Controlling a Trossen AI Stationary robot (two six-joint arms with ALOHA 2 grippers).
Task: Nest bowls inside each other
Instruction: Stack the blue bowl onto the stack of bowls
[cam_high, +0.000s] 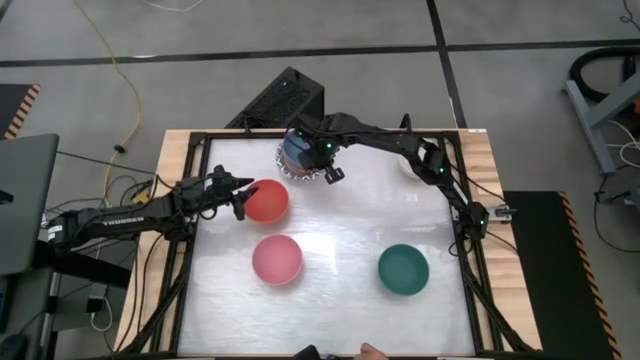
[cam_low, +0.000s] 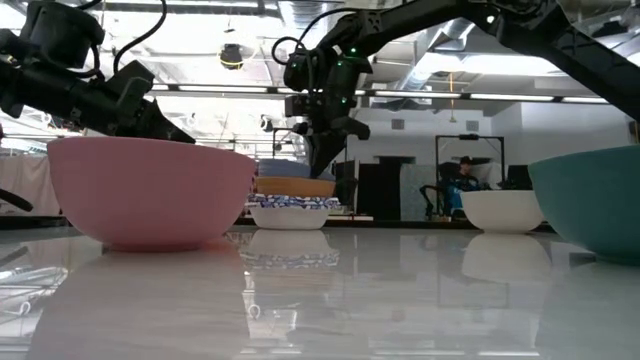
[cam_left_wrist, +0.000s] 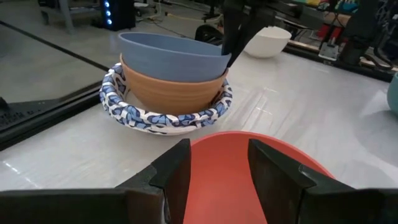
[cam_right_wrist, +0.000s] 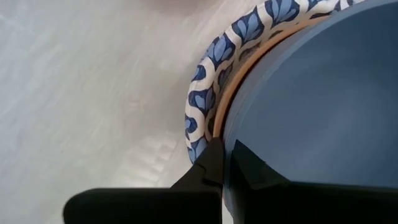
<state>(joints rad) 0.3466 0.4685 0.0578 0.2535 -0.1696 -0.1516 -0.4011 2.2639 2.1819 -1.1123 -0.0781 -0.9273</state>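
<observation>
Jaws of my right gripper (cam_high: 331, 172) pinch shut on the blue bowl's (cam_left_wrist: 174, 55) rim atop the far stack, left gripper (cam_high: 241, 203) gapes above the red bowl (cam_high: 267, 201); lifting crooked could topple it.

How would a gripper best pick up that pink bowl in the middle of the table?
Probably by the rim: the pink bowl sits upright and open, alone on the table. Come from above, one finger inside the thin wall and one outside, on any free side.
</observation>
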